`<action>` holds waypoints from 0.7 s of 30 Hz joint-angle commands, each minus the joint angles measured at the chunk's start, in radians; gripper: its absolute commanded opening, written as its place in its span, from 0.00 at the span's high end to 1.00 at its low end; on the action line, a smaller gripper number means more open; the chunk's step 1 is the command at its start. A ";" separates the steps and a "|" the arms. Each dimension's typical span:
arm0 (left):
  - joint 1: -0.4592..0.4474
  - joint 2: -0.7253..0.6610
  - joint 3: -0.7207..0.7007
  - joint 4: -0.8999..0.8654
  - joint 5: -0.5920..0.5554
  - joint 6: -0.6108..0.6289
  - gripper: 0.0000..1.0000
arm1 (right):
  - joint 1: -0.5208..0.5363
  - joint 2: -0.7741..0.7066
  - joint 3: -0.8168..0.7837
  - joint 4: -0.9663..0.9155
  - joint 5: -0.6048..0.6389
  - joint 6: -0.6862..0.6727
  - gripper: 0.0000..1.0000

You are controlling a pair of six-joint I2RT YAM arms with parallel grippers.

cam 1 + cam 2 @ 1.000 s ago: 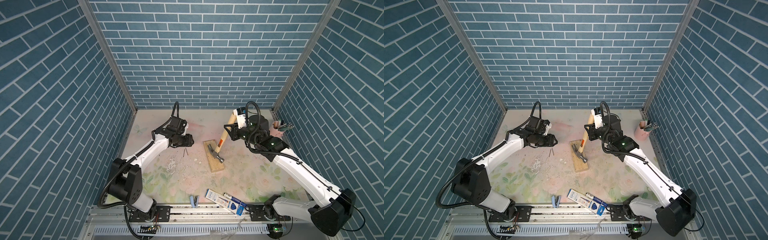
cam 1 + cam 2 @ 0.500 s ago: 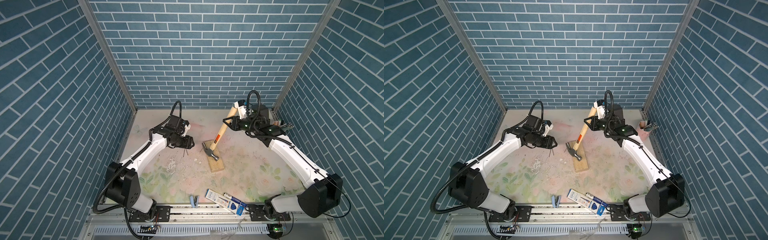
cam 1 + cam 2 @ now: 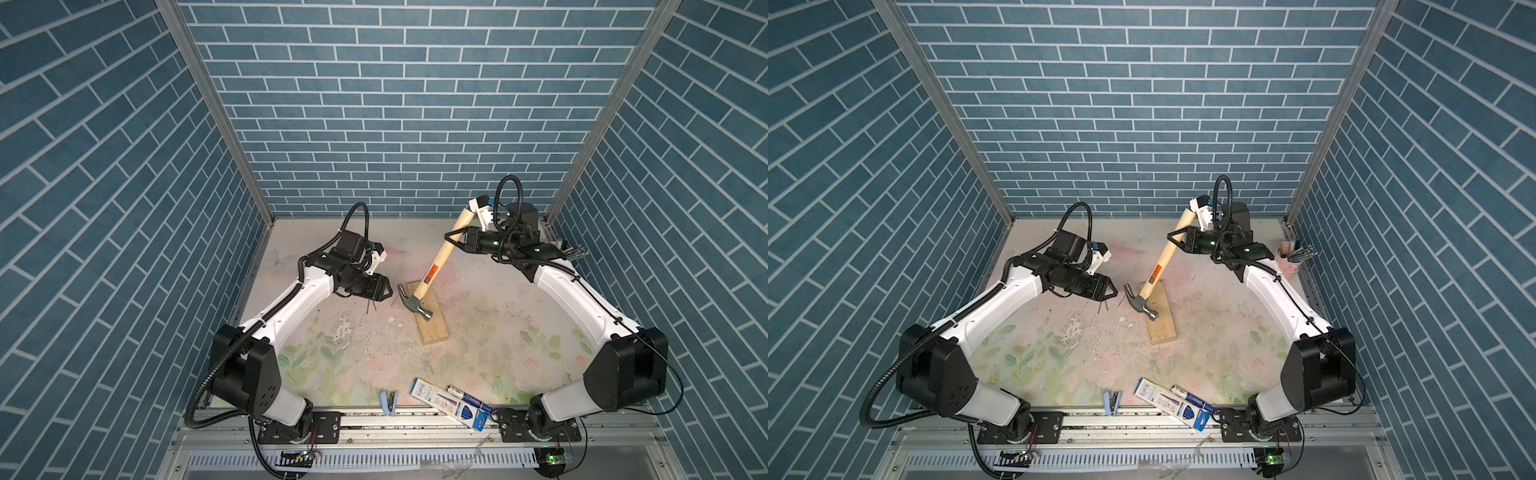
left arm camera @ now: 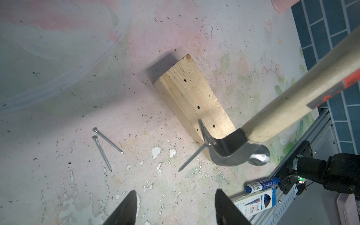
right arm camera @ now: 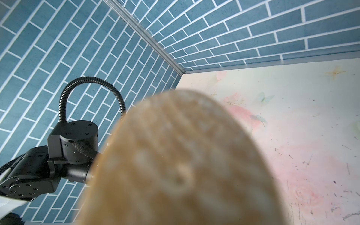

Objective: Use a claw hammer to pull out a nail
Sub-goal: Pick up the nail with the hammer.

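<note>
1. My right gripper (image 3: pixel 451 240) is clamped on the claw hammer with the pale wooden handle, orange-and-black label and dark grey steel head (image 3: pixel 431 272), high on the handle near its butt end.
2. The hammer's long axis is steeply tilted: the butt is up toward the back wall, and the head is held just above the left edge of the pale rectangular wooden block (image 3: pixel 435 330). The curved claw points toward my left arm.
3. One thin silver nail (image 4: pixel 191 158) sits caught in the claw, its shank clear of the block and its tip aimed at the mat.
4. My left gripper (image 4: pixel 175 195) hangs just beside the claw with its jaws spread and nothing between them.
5. One pink cup (image 3: pixel 1284 254) stands in the far right corner with dark, thin sticks (image 3: pixel 1305 251) in it; I cannot tell how many.
6. Count: one hammer, one block with small dark holes, three nails in all, two of them lying loose (image 4: pixel 108 141) on the worn floral mat (image 3: pixel 498 332), touching near their heads. At the front edge lie one blue-and-white flat box (image 3: pixel 432 395) and one blue marker (image 3: pixel 469 401).
</note>
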 commanded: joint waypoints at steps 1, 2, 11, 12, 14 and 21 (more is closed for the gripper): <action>-0.009 -0.013 0.012 -0.021 0.019 0.036 0.35 | -0.012 0.001 0.054 0.131 -0.136 0.180 1.00; -0.011 -0.014 0.010 -0.021 0.017 0.038 0.35 | -0.017 0.006 0.052 0.140 -0.145 0.189 1.00; -0.022 -0.014 0.008 -0.027 0.037 0.052 0.35 | -0.032 0.038 0.056 0.180 -0.214 0.214 1.00; -0.024 -0.013 0.008 -0.028 0.038 0.054 0.35 | -0.035 0.042 0.057 0.184 -0.218 0.219 1.00; -0.027 -0.008 0.010 -0.031 0.036 0.058 0.35 | -0.038 0.044 0.054 0.193 -0.223 0.227 1.00; -0.045 0.002 0.015 -0.050 0.013 0.077 0.42 | -0.056 0.038 0.052 0.196 -0.231 0.228 1.00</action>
